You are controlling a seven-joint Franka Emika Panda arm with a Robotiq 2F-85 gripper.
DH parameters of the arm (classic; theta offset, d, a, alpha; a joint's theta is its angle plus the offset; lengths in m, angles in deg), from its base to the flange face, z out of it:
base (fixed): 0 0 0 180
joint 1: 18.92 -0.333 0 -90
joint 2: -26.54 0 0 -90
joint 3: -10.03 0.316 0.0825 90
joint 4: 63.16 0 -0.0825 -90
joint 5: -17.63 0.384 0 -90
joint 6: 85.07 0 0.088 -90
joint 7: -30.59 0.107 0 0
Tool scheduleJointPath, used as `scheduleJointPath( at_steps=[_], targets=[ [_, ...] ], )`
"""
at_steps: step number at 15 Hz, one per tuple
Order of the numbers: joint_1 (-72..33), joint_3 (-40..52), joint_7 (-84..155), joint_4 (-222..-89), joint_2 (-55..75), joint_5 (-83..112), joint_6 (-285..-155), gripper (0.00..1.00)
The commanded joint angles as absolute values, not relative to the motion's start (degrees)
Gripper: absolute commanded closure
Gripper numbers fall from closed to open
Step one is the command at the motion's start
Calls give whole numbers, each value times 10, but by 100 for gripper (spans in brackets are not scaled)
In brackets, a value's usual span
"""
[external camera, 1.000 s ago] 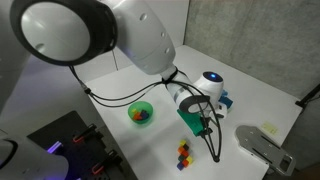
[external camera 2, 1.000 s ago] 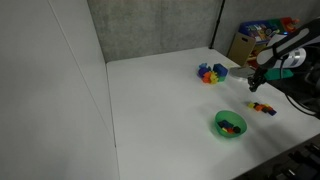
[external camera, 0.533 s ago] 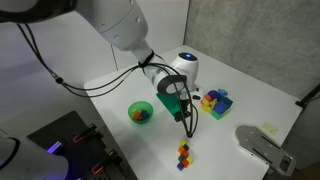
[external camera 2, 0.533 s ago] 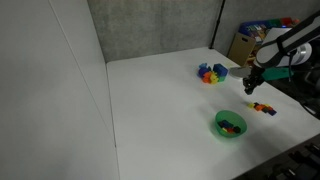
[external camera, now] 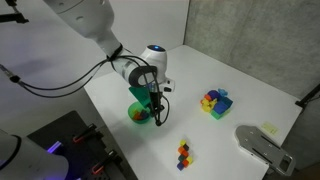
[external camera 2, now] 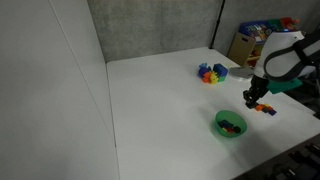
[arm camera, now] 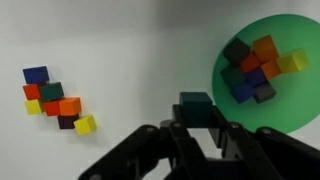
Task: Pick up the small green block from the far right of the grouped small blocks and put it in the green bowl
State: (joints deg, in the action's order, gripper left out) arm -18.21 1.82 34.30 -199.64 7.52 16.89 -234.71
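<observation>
Gripper (arm camera: 197,128) is clamping the small green block (arm camera: 195,103) between its fingers and holding it just beside the green bowl (arm camera: 295,105), not over it. The bowl is carrying a heap of coloured blocks (arm camera: 255,70), and the grouped small blocks (arm camera: 55,98) are lying well apart. The danger: released here, the block is likely clipping the rim or landing outside. Dropped on that heap, it could bounce out.

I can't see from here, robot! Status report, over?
Status: jaws shut on green block. Block short of bowl, not in yet. Nothing between them.
</observation>
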Motion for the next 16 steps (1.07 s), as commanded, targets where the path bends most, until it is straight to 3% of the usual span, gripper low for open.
scheduleJointPath(
  at_steps=[1, 3, 4, 6, 10, 12, 16],
  targets=[
    [-212, 35, 390, -2061, 136, 144, -2360, 91],
    [-231, 46, 417, -2075, 149, 133, -2356, 91],
    [-240, 49, 432, -2080, 154, 126, -2347, 46],
    [-250, 48, 454, -2090, 168, 100, -2337, 39],
    [-228, 41, 453, -2084, 213, 81, -2266, 6],
    [-205, 35, 437, -2073, 251, 91, -2196, 0],
    [-155, 25, 407, -2055, 330, 100, -2089, 0]
  ],
)
